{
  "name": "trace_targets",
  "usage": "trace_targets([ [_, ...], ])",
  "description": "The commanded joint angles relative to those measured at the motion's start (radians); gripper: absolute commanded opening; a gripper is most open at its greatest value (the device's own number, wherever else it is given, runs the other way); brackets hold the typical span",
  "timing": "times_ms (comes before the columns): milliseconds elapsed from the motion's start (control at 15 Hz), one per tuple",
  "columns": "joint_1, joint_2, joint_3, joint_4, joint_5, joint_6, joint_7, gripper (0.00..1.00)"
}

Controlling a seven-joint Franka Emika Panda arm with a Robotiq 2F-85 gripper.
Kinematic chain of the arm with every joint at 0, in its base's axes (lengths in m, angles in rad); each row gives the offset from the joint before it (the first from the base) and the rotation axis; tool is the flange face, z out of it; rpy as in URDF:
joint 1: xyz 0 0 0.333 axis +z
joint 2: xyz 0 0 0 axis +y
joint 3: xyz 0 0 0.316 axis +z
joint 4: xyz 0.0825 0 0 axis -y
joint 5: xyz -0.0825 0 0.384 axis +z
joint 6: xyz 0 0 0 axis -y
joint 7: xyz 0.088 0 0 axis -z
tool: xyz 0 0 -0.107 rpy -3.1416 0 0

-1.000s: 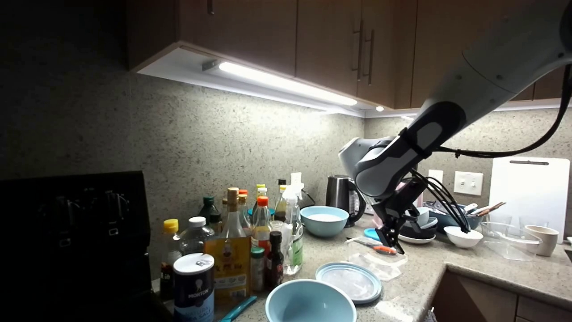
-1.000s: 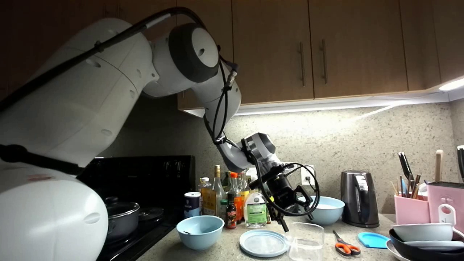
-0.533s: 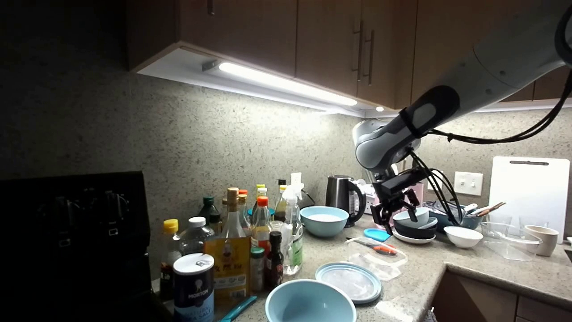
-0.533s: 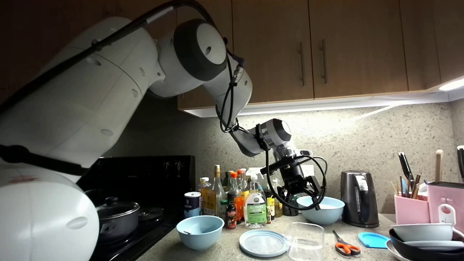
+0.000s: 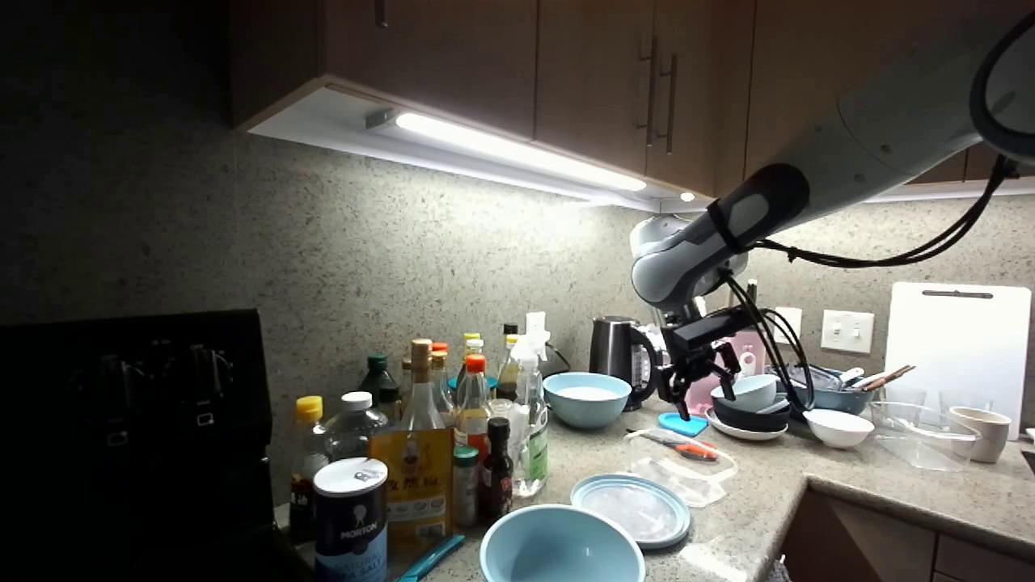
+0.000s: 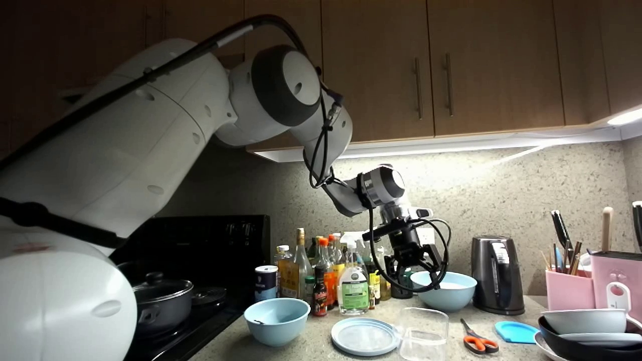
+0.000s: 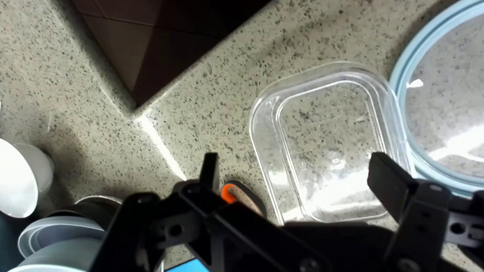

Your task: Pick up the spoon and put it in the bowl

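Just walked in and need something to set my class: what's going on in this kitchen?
A robot arm hangs over a counter, its jaws open and holding nothing. A clear container lies there near orange-handled scissors. One pale-blue bowl stands near a round lid, a second bowl near a kettle. The job is putting a spoon in a bowl, but I can't identify the spoon for certain.

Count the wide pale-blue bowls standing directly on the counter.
2: the front bowl near the stove, and the back bowl beside the dark kettle. Others could be hidden behind the bottles.
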Motion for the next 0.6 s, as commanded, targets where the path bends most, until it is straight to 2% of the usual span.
trace_targets([
  [0, -0.016, 0.110, 0.008, 0.175, 0.064, -0.041, -0.030, 1.00],
  [200, -0.020, 0.207, 0.004, 0.334, 0.098, -0.135, -0.032, 1.00],
  [267, 0.001, 0.138, -0.008, 0.215, 0.064, -0.061, -0.004, 1.00],
  [533, 0.002, 0.164, -0.010, 0.246, 0.065, -0.070, -0.004, 1.00],
])
